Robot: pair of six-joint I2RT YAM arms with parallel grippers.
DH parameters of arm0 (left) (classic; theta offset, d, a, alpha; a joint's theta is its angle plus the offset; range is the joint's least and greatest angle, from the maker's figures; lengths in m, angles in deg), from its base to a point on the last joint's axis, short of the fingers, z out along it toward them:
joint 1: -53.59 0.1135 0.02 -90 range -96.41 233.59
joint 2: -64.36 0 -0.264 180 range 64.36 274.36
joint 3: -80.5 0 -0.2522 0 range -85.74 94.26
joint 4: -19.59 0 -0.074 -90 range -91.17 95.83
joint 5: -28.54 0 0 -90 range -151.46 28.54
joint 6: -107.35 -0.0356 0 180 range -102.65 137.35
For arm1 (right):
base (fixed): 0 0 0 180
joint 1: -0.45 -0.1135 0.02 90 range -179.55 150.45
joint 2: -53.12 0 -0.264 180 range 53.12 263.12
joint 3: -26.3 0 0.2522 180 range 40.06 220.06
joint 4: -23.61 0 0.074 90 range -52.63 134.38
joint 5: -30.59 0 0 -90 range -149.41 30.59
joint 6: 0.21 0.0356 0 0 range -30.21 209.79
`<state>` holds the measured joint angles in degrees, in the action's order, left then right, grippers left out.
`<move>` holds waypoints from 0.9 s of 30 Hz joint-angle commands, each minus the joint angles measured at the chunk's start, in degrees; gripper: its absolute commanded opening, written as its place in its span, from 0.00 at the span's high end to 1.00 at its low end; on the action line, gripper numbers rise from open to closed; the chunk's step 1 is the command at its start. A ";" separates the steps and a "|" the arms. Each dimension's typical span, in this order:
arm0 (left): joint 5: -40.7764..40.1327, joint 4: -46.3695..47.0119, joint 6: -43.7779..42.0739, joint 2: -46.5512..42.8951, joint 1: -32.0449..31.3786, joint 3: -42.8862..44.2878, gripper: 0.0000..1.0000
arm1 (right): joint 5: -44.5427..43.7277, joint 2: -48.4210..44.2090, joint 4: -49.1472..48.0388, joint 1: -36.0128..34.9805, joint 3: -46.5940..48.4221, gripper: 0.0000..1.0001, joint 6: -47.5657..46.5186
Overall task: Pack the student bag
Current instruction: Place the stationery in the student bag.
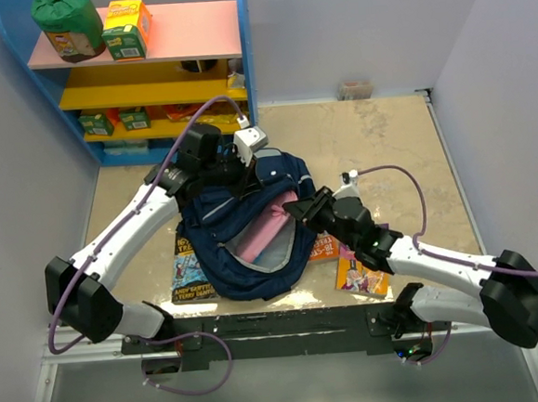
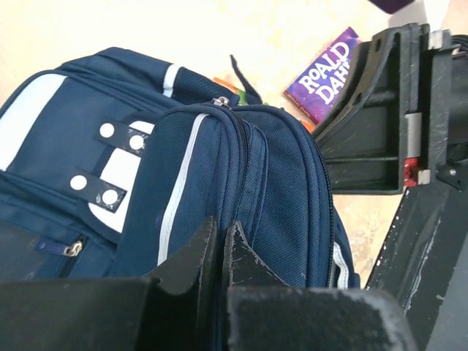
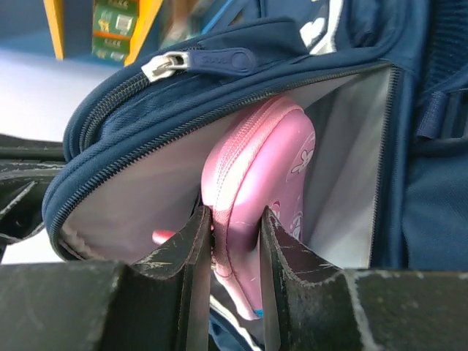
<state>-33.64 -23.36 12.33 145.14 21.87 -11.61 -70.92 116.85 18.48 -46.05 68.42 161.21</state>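
Backpack first: we see the student bag [image 1: 222, 216] lying in the middle of the beige surface [image 1: 376, 137], between the two arms, with its main compartment unzipped and gaping towards the right arm. From the left wrist view we see its navy front pockets, a thin light stripe and a white patch [image 2: 22, 117].

We find the right pincer [image 3: 235, 216] at the mouth of the bag, its fingers clamped on either side of a pink pencil case [image 3: 267, 157]. The case stands on edge, partly inside the opening against the grey lining, under the arch of the zip, whose pull [image 3: 212, 60] lies along the top edge.

We see the left pincer [image 2: 221, 230] at the far, top end of the bag with its fingers pressed together, right against the navy fabric; we cannot tell whether a fold is caught between them.

Books lie flat on the surface around the bag: one [image 1: 192, 270] at its left, partly under it, and two at its right, a Roald Dahl title [image 2: 329, 73] and another [image 1: 363, 275] under the right arm. A blue shelf unit [image 1: 148, 80] stands at the far left corner with cartons on its boards.
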 commanded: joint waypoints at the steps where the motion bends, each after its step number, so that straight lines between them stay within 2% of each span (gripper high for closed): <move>1: 4.35 13.72 1.94 -1.67 -0.70 4.27 1.00 | 12.64 4.47 1.05 -1.93 -0.68 1.00 -10.66; 6: 9.97 11.70 2.20 -1.58 -1.23 5.85 1.00 | 10.37 13.17 5.01 -1.93 5.82 1.00 -12.44; 8: 10.59 11.09 1.94 -1.76 -1.23 6.12 1.00 | 8.18 15.45 7.10 -1.93 10.28 0.92 -13.93; 9: 10.68 11.00 1.94 -2.11 -1.23 6.03 1.00 | 4.77 18.34 8.77 -1.93 12.23 0.84 -14.55; 10: 10.51 10.91 1.59 -2.11 -1.23 6.03 1.00 | 3.00 19.50 10.88 -1.93 14.25 0.63 -15.68; 12: 10.33 10.47 1.24 -2.37 -1.15 6.03 1.00 | -1.99 22.39 18.69 -1.84 20.57 0.44 -17.27; 13: 10.42 10.30 0.63 -2.55 -1.23 5.77 1.00 | -3.51 23.45 22.20 -1.93 22.51 0.30 -17.97; 15: 10.33 10.12 0.18 -2.64 -1.15 5.68 1.00 | -7.55 24.69 30.82 -2.01 26.65 0.23 -18.33; 17: 10.16 10.03 0.01 -2.64 -1.23 5.68 1.00 | -10.63 24.96 36.79 -2.01 27.19 0.21 -17.37; 19: 9.72 9.94 -0.17 -2.46 -1.15 5.85 1.00 | -13.35 22.78 38.66 -2.98 26.23 0.23 -16.84; 21: 9.11 10.12 -0.08 -2.11 -1.15 5.94 1.00 | -14.59 20.31 39.46 -4.55 24.12 0.33 -16.84; 22: 8.84 10.12 0.01 -2.02 -1.15 6.20 1.00 | -15.03 19.17 39.64 -5.00 23.24 0.42 -16.66; 24: 7.88 10.38 0.01 -1.67 -1.15 6.55 1.00 | -16.70 15.56 39.64 -6.84 21.04 0.46 -16.66; 27: 7.00 10.38 -0.34 -1.49 -1.06 7.96 1.00 | -18.90 13.01 39.81 -9.56 20.16 0.31 -18.06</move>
<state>-29.80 -23.03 11.81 145.16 20.86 -10.37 -84.73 132.98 50.76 -52.04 90.58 146.46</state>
